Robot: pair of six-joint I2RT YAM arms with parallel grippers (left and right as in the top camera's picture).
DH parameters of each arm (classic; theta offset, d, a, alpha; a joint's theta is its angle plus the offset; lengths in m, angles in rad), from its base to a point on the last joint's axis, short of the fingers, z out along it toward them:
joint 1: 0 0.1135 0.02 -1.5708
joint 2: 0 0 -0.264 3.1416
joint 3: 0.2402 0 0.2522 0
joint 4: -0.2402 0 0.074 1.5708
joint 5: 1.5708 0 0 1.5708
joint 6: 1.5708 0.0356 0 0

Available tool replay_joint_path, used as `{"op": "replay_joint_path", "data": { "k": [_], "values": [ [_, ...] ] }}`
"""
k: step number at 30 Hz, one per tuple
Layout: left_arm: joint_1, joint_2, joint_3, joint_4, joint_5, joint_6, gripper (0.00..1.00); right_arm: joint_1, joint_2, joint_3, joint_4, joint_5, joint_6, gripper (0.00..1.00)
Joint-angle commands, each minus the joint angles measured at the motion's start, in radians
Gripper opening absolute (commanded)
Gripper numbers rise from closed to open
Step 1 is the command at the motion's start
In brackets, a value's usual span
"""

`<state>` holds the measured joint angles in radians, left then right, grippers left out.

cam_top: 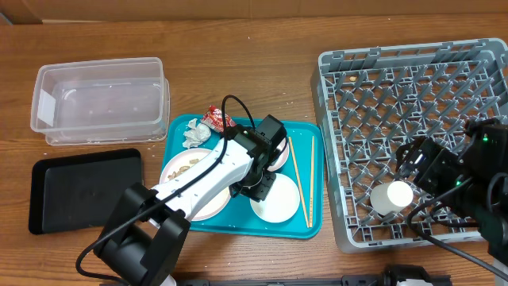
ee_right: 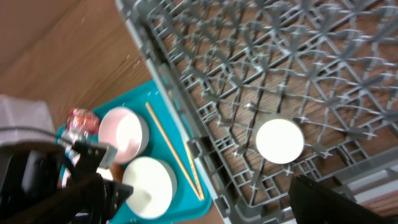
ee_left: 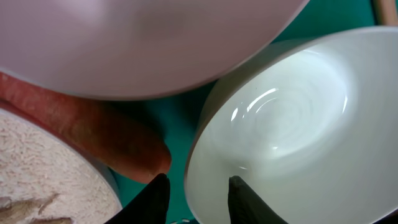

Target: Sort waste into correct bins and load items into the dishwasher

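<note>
My left gripper is low over the teal tray and open. Its fingers straddle the left rim of a white bowl, one outside and one inside, with a gap on either side. In the overhead view this bowl lies just below the gripper. A second, pinkish bowl lies just beyond it. A plate with rice scraps and a carrot piece lie to the left. Chopsticks lie on the tray's right side. My right gripper hangs open over the dish rack.
A small white round dish lies bottom-up in the rack's near left corner. A red wrapper and a tissue sit at the teal tray's far left. The clear tub and the black tray stand left of it.
</note>
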<state>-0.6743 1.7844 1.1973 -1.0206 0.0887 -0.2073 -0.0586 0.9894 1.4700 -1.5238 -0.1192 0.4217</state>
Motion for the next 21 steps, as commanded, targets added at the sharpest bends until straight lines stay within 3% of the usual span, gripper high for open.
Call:
{"op": "replay_joint_path", "data": {
  "k": [1, 4, 5, 8, 15, 21],
  "values": [
    [0.011, -0.026, 0.036, -0.043, -0.037, -0.034, 0.38, -0.004, 0.013, 0.000, -0.019, -0.125, -0.139, 0.96],
    [0.025, -0.080, 0.117, -0.095, -0.056, -0.044, 0.50, -0.002, 0.032, -0.020, -0.051, -0.145, -0.186, 0.93],
    [0.033, -0.121, 0.181, -0.136, -0.059, -0.044, 0.63, -0.002, 0.041, -0.029, -0.071, -0.145, -0.216, 0.91],
    [0.045, -0.175, 0.292, -0.210, -0.098, -0.044, 0.75, -0.003, 0.037, -0.029, -0.075, -0.145, -0.274, 0.91],
    [0.142, -0.267, 0.557, -0.432, -0.187, -0.097, 0.78, -0.002, 0.026, -0.029, -0.074, -0.211, -0.330, 0.95],
    [0.336, -0.388, 0.682, -0.506, -0.189, -0.179, 0.84, 0.025, 0.026, -0.029, -0.067, -0.235, -0.344, 0.94]
  ]
}}
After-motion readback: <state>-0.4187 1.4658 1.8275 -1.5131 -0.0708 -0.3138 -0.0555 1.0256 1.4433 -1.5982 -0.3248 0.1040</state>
